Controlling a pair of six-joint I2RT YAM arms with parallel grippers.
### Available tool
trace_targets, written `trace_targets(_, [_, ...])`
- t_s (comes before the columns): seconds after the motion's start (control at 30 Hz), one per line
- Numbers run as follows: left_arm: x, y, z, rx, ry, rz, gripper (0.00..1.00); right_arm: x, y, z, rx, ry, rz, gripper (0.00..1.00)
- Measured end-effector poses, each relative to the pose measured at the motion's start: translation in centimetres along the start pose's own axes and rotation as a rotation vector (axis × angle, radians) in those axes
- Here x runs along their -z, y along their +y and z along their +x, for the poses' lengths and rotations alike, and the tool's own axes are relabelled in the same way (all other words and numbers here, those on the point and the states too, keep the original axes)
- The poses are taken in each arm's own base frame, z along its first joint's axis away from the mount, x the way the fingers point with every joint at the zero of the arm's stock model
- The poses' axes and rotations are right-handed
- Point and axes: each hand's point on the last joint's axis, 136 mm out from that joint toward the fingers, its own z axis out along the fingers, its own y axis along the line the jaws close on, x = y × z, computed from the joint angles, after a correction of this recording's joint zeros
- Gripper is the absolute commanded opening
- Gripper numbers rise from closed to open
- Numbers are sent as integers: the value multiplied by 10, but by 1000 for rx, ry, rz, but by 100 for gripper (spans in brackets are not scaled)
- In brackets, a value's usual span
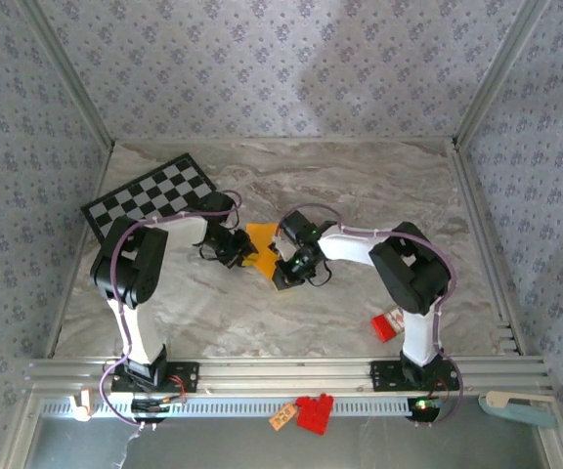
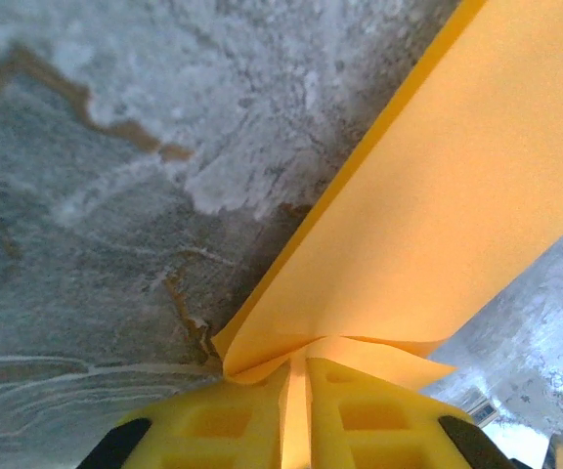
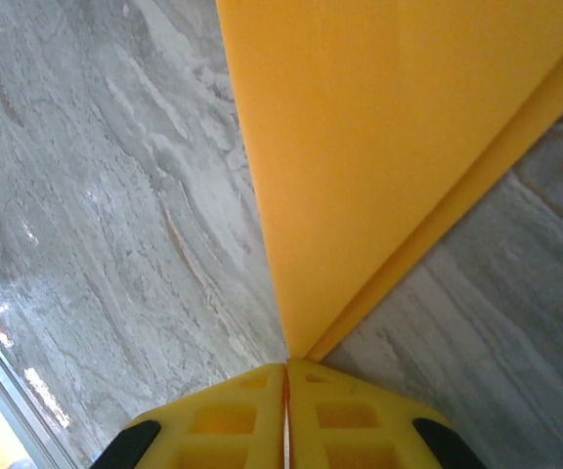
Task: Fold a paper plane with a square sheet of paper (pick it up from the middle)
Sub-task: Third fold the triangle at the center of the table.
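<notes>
Two closed hands share the square sheet of paper [image 1: 260, 239] over the desk [image 1: 360, 186], your left hand [image 2: 296, 376] and right hand [image 3: 286, 371] each pinching an edge of the doubled-over sheet, so pull them apart unevenly and it may tear or slip free.

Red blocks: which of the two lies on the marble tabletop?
The red block beside the right arm's base: it lies on the marble tabletop. The other red block sits off it, on the metal frame in front.
</notes>
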Motion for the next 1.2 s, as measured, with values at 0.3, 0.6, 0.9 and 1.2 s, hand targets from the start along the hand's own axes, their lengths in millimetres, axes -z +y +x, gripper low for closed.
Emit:
trace_targets(0.3, [0,0,0,1,2,-1,15,29,20,-18,63,-109,-15,12])
trace_targets(0.6, [0,-1,1,1,5,2,15,12,11,-44,58,-112,26,11])
trace_targets(0.9, [3,-11,-2,-42,-10,39,18,-2,-8,-38,19,-67,88,9])
trace_targets(1.2, [23,-35,9,-194,-63,127,16,-1,-11,-38,12,-64,105,8])
